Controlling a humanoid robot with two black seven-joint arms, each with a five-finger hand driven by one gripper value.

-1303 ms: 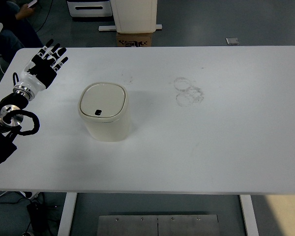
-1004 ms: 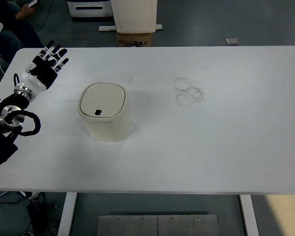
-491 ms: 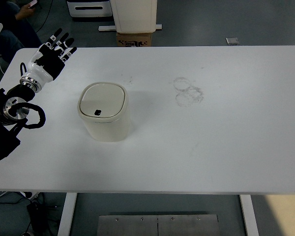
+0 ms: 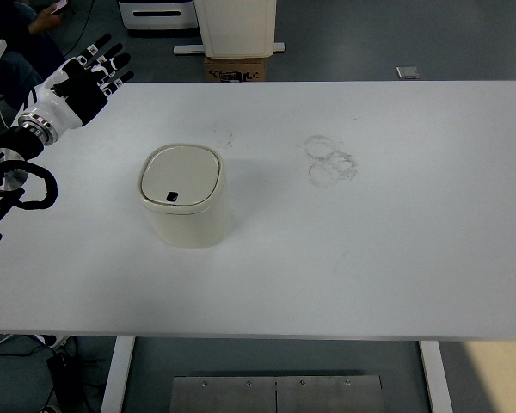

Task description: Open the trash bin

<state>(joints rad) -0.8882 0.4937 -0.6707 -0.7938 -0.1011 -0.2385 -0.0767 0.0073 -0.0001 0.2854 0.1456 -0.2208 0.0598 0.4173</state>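
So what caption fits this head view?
Left hand open above table's far-left corner; trash bin lid closed.

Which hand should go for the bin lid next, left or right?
Left, probably. The left hand is over the table's far left corner, fingers spread and holding nothing, on the same side as the closed trash bin. The right arm isn't in view.

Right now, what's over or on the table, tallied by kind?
Bin, cream, lid shut: 1
Robot hand, left, fingers spread, at the far left corner: 1
Ring-shaped smudges on the table: 1 cluster
Total: 3
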